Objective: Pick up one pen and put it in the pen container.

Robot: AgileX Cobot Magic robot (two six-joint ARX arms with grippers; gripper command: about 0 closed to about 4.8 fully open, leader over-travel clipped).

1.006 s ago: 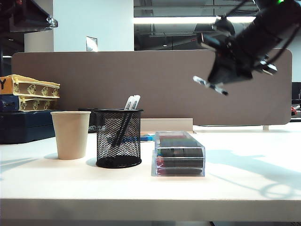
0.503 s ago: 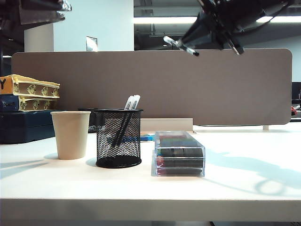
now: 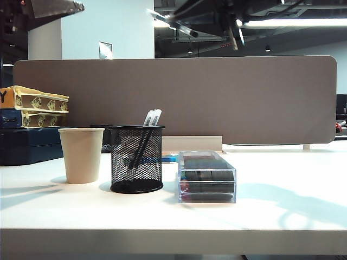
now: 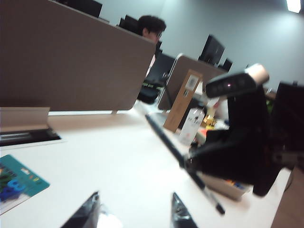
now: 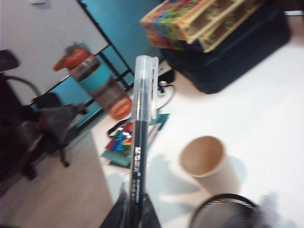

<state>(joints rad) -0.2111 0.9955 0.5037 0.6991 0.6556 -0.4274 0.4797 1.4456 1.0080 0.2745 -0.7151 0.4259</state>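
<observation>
Pen (image 5: 139, 142) now higher, clamped in right hand (image 5: 133, 211) above pen container (image 3: 136, 158) — left hand (image 4: 135, 213) partly open.

Counter (image 3: 282, 216): white, sunlit, crossed by shadows.
Partition (image 3: 217, 97): brown panel with rounded corners, along the counter's far edge.
Wall (image 3: 108, 27): pale, behind the partition.
Ceiling: dark, with a strip light (image 3: 293, 23).
Chair (image 5: 28, 123): dark, on a beige floor (image 5: 61, 199).
Monitors (image 4: 211, 50): beyond the partition.
</observation>
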